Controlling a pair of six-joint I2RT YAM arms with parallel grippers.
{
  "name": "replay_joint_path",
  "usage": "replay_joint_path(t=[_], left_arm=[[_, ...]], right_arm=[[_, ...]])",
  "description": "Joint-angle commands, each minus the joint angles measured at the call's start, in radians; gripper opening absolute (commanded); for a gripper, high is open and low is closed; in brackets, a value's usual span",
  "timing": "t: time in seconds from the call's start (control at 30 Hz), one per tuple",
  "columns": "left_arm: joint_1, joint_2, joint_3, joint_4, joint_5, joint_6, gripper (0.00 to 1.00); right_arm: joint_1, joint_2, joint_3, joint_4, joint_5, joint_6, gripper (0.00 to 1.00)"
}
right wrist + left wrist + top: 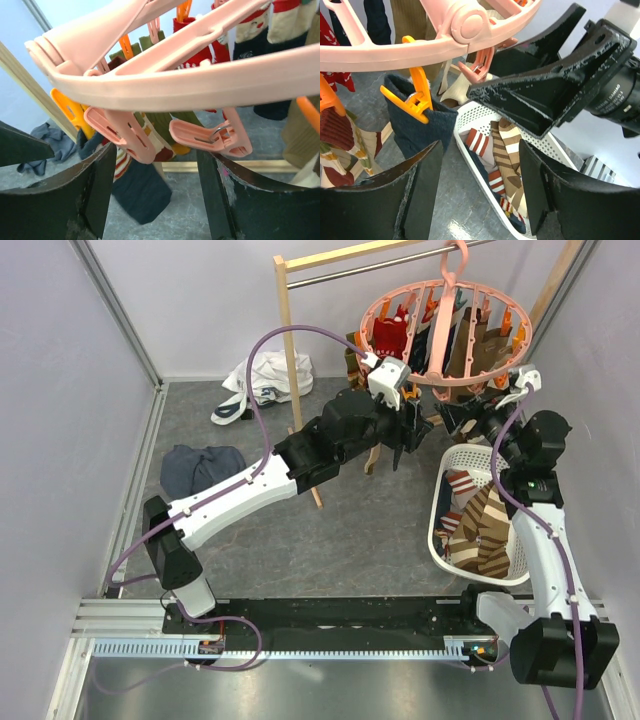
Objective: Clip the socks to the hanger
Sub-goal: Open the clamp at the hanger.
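While the round pink hanger [445, 335] hangs from the rail [350, 270], socks [390, 332] clipped around it, left hand [477, 195] and right hand [155, 195] gape empty.
White basket [436, 515] under the hanger holds striped socks.

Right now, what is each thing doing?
Hanger: hanging up.
Navy sock: clipped by orange clip.
Pink clip: shut, empty.
Basket: holding loose socks.
Left pincer: open, empty.
Right pincer: open, empty.

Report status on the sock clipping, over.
Left fingers open, empty, by hanger. Right fingers open at pink clip. Socks hung on hanger, more in basket. No obstruction seen.
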Motion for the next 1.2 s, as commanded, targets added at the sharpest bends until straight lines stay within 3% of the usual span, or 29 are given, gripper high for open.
replay_joint_path(t=[0.0, 0.3, 0.47, 1.03, 1.17], left_arm=[[0.004, -0.009, 0.047, 0.062, -0.009, -0.021, 0.68], [0.004, -0.052, -0.005, 0.111, -0.015, 0.001, 0.64], [0.006, -0.046, 0.013, 0.113, -0.022, -0.008, 0.64], [0.004, -0.001, 0.127, 0.051, -0.009, -0.108, 0.61], [0.004, -0.001, 0.133, 0.051, -0.005, -0.113, 0.60]], right_arm=[[-0.031, 0.032, 0.031, 0.195, -0.169, 0.050, 0.71], [-0.031, 0.080, -0.003, 0.402, -0.309, 0.138, 0.62], [-0.031, 0.103, 0.008, 0.415, -0.346, 0.160, 0.53], [-0.022, 0.150, -0.047, 0.435, -0.380, 0.171, 0.55], [-0.016, 0.157, -0.044, 0.441, -0.387, 0.174, 0.48]])
